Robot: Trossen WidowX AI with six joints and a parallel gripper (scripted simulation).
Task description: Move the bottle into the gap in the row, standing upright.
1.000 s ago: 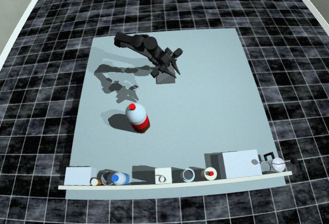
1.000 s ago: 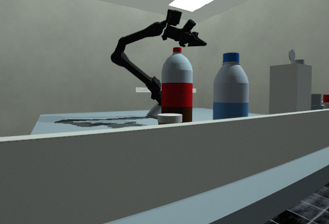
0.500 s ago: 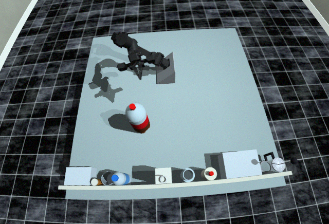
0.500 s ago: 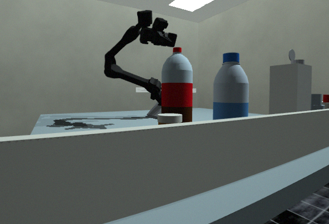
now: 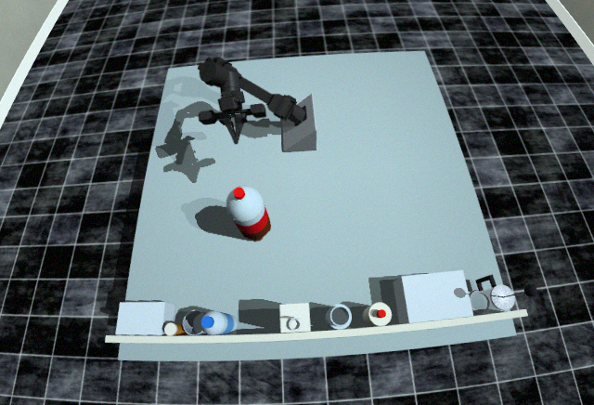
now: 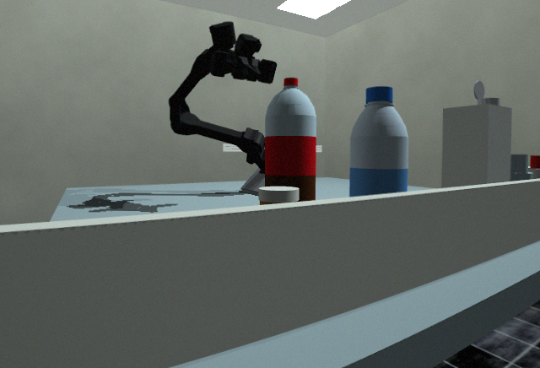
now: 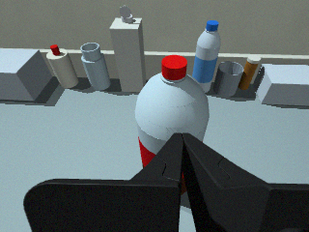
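The bottle point(image 5: 248, 213) has a red cap, a red label and dark contents, and stands upright in the middle of the table; it also shows in the side view point(image 6: 290, 137) and the wrist view point(image 7: 171, 111). My gripper point(image 5: 235, 137) point(image 7: 181, 140) is shut and empty, up in the air behind the bottle and apart from it, pointing toward it. The row stands along the front rail point(image 5: 312, 333). The gap point(image 5: 259, 321) lies between the blue-capped bottle point(image 5: 215, 322) and the tall white carton point(image 5: 293, 317).
Also in the row are a white box point(image 5: 144, 318), an orange jar point(image 5: 172, 328) and a grey cup point(image 5: 191, 321) at the left. A cup point(image 5: 339, 316), a cream red-capped bottle point(image 5: 379, 314), a large box point(image 5: 433, 294) and a round clock-like object point(image 5: 498, 297) stand at the right.
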